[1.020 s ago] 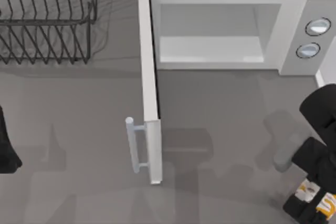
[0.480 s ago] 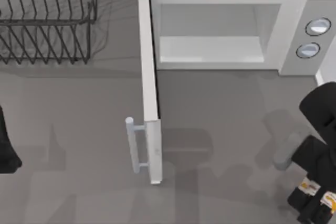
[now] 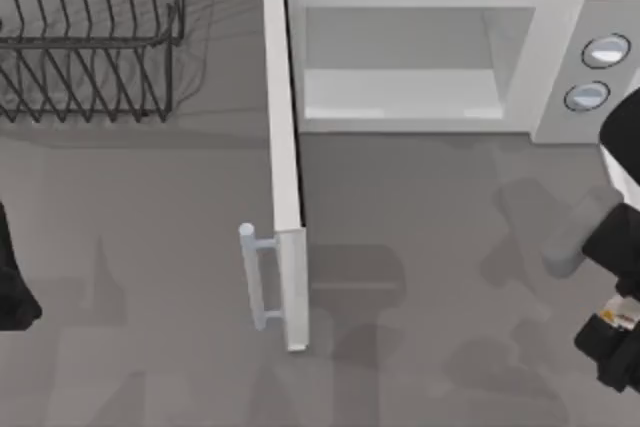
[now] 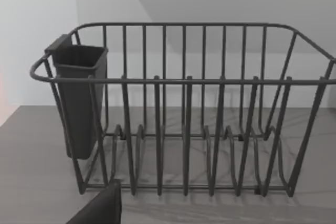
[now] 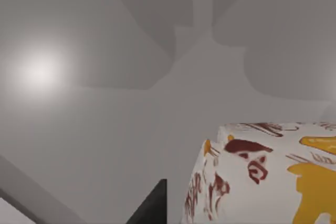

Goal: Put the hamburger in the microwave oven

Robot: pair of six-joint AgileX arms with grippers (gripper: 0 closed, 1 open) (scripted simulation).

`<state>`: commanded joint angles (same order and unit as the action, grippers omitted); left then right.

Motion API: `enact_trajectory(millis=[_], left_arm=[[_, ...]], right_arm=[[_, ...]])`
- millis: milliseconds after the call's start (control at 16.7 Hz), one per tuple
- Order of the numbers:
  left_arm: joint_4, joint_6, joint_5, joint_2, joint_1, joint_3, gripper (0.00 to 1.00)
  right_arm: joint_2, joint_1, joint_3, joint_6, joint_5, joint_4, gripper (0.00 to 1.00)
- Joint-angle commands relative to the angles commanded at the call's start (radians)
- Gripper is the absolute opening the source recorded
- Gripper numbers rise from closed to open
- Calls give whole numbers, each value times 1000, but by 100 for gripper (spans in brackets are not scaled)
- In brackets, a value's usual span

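Note:
The microwave oven (image 3: 555, 57) stands at the back of the table, right of centre. Its door (image 3: 283, 167) is swung wide open toward the front, baring the pale cavity (image 3: 400, 67). My right gripper (image 3: 612, 335) is at the table's right edge, in front of the oven, shut on the hamburger (image 3: 612, 317), of which a small white and orange bit peeks out. In the right wrist view the hamburger (image 5: 268, 177) is a white wrapped lump with orange and dark red blotches, held above the grey table beside one dark finger (image 5: 153, 203). My left arm (image 3: 12, 292) is parked at the left edge.
A black wire rack (image 3: 90, 37) stands at the back left, with a dark cup holder (image 4: 79, 98) on one end. The door's bar handle (image 3: 252, 277) sticks out to the left. Two round knobs (image 3: 597, 72) sit on the oven's right panel.
My right gripper has risen and moved toward the back of the table with the hamburger in it. The left arm and the oven door have not moved.

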<state>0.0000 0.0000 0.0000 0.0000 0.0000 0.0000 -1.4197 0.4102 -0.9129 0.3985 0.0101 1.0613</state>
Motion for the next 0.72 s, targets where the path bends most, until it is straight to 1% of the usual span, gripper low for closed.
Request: enact_trajectory(millis=[180, 480, 600, 720], left_arm=[[0, 0, 0, 0, 0, 0, 100], [0, 0, 0, 0, 0, 0, 100], [0, 0, 0, 0, 0, 0, 100], [0, 0, 0, 0, 0, 0, 100]], right_arm=[[38, -1, -45, 1, 0, 62, 0], [34, 2, -44, -1, 0, 59, 0], [7, 8, -56, -18, -17, 34, 0], [-53, 24, -85, -57, -55, -33, 0]])
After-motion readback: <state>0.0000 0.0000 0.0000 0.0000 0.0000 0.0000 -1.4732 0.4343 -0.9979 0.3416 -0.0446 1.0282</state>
